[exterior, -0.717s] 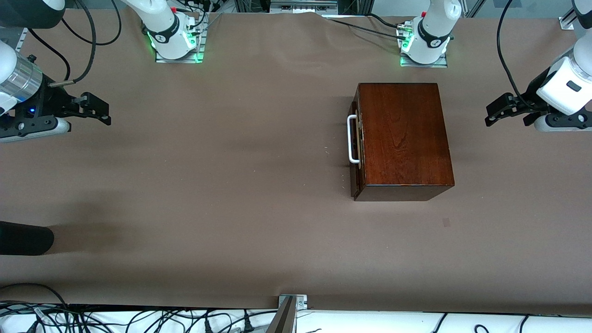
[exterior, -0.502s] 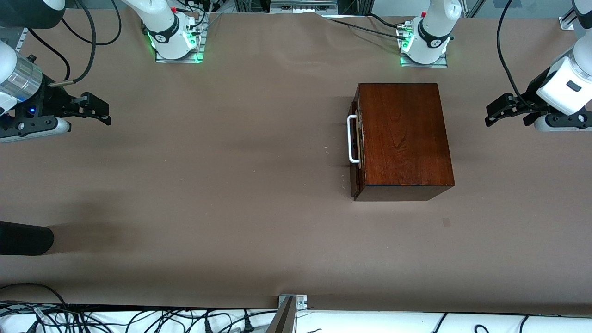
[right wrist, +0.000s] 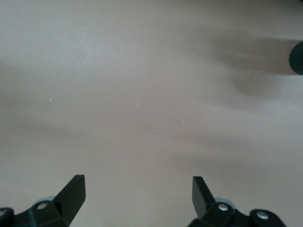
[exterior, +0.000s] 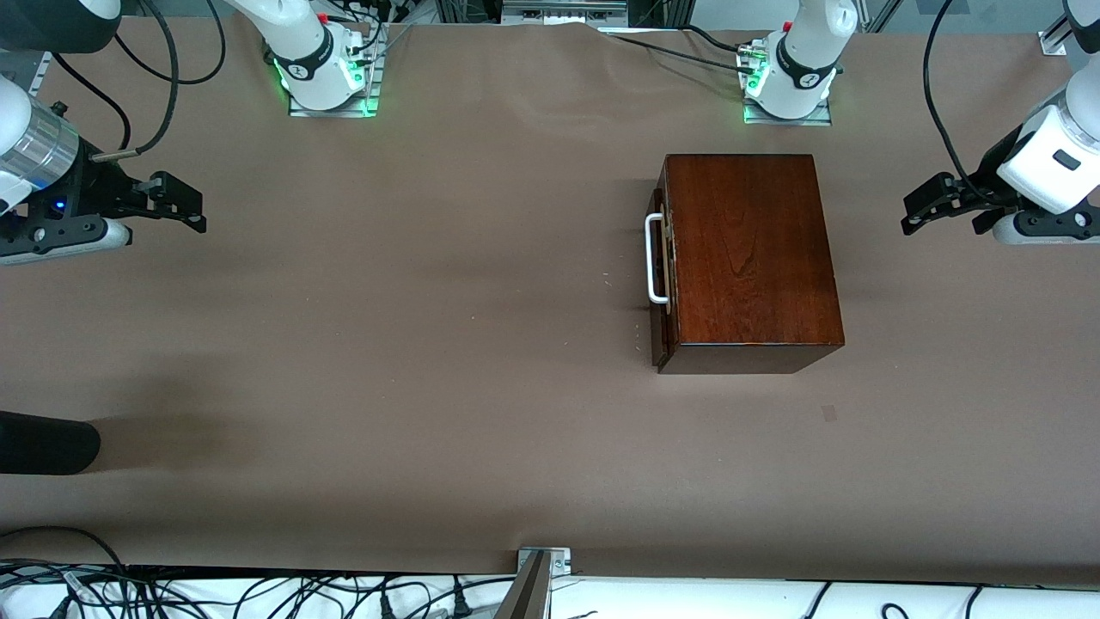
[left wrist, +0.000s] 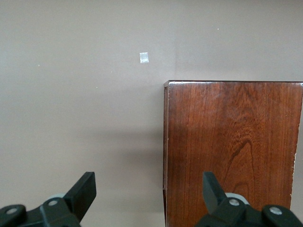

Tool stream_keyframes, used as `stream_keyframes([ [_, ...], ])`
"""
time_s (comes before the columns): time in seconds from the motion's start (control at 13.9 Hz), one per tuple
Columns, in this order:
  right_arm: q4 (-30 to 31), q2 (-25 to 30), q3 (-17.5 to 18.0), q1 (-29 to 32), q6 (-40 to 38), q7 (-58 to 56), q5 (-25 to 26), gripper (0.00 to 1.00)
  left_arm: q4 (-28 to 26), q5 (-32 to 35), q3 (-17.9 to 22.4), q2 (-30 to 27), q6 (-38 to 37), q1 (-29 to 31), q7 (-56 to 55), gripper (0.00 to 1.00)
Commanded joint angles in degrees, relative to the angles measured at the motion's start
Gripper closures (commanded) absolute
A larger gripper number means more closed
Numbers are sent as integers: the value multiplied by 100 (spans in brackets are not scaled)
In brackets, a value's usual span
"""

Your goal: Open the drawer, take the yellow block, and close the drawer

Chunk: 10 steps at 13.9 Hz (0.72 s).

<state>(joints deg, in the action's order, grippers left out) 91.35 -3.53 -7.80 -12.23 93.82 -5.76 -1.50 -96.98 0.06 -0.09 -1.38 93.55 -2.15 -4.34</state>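
The dark mahogany cabinet (exterior: 749, 258) stands on the brown table toward the left arm's end. Its drawer (exterior: 662, 335) is shut, and the white loop handle (exterior: 656, 260) faces the right arm's end. No yellow block is in view. My left gripper (exterior: 909, 215) hovers open over the table at the left arm's end, apart from the cabinet. In the left wrist view the cabinet's top (left wrist: 232, 151) lies below the open left gripper (left wrist: 147, 182). My right gripper (exterior: 196, 211) waits open over bare table at the right arm's end, and the right wrist view shows the gripper (right wrist: 138, 183) holding nothing.
A black cylindrical object (exterior: 43, 443) pokes in at the right arm's end, nearer the camera, and also shows in the right wrist view (right wrist: 297, 57). A small tape mark (exterior: 828, 413) lies nearer the camera than the cabinet. Cables (exterior: 258, 593) run along the near edge.
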Motion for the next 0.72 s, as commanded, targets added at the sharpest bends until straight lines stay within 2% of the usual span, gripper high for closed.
stream_keyframes([
  [0.0, -65, 1, -11, -17, -56, 66, 71, 0, 162, 144, -18, 59, -118, -14, -40, 0],
  [0.5, -65, -8, -11, -17, -56, 66, 62, 0, 153, 135, -18, 50, -127, -14, -93, 0],
  [0.65, -65, -8, -11, -17, -56, 66, 62, 0, 153, 135, -44, 59, -380, -22, -23, 0],
])
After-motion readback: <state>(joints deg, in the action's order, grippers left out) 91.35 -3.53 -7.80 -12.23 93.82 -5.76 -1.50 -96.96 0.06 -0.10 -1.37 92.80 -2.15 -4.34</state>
